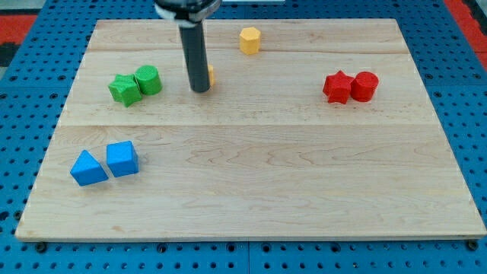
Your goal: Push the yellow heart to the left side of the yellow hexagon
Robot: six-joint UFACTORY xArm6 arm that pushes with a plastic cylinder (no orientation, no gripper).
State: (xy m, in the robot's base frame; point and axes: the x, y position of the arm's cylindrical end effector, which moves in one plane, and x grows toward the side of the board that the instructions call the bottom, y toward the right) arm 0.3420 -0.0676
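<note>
Tip [200,90]: lower end of the dark rod, down on the tabletop [251,190] in its upper-left part; rod rising straight toward the view's top.
Jaws: none on this rig, bare rod only; nothing to open, close or grip.
Yellow heart [210,74]: mostly hidden behind the rod; only a small orange-yellow sliver showing just right of the tip, touching or nearly so. Shape not readable from that sliver; taken as the heart from the task.
Yellow hexagon [249,39]: up and to the right of the tip, near the top edge, apart from the heart.
Why so placed: tip sits on the heart's left, lower flank; judged a pushing stance for driving it up and rightward toward the hexagon's left side.
Heart versus goal: lies below and left of the hexagon, not yet level with it; judged partway, short travel left.
Next move, as judged: push mostly toward the view's top with slight rightward drift; stop before contact with the hexagon.
Risk: off-centre contact may spin the heart round the rod, or nudge the hexagon.
Green pair [135,84]: star and cylinder touching, left of the tip, clear of the path.
Red pair [350,87]: star and cylinder touching, far right of the tip.
Blue pair [105,163]: triangle and cube, below and left of the tip, nearly touching.
</note>
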